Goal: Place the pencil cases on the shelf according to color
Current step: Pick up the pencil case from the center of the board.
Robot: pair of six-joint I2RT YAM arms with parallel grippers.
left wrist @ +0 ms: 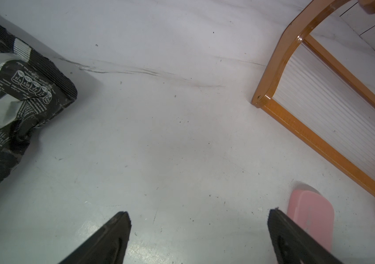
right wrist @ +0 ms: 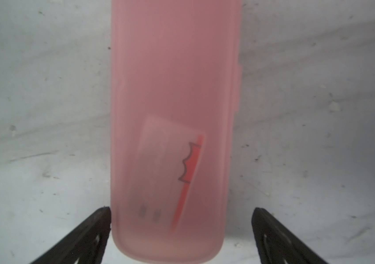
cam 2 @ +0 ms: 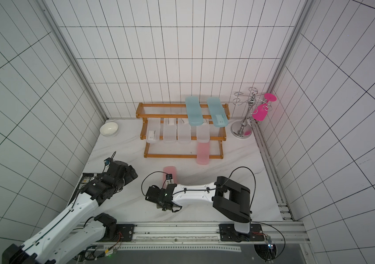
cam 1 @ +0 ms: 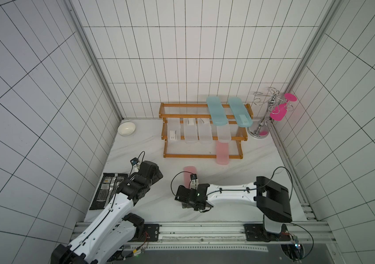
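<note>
One pink pencil case [right wrist: 172, 114] lies mid-frame on the table [right wrist: 44, 91] inside the right pincer [right wrist: 182, 209], spread wide; the left pincer [left wrist: 199, 214] gapes wide too, empty.

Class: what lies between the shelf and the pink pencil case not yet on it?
Nothing: bare table separates that pink pencil case from the shelf, in both top views.

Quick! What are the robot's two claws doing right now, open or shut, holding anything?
Left gripper: open, holding nothing.
Right gripper: open, one finger on each side of the pink pencil case, not gripping it.
</note>
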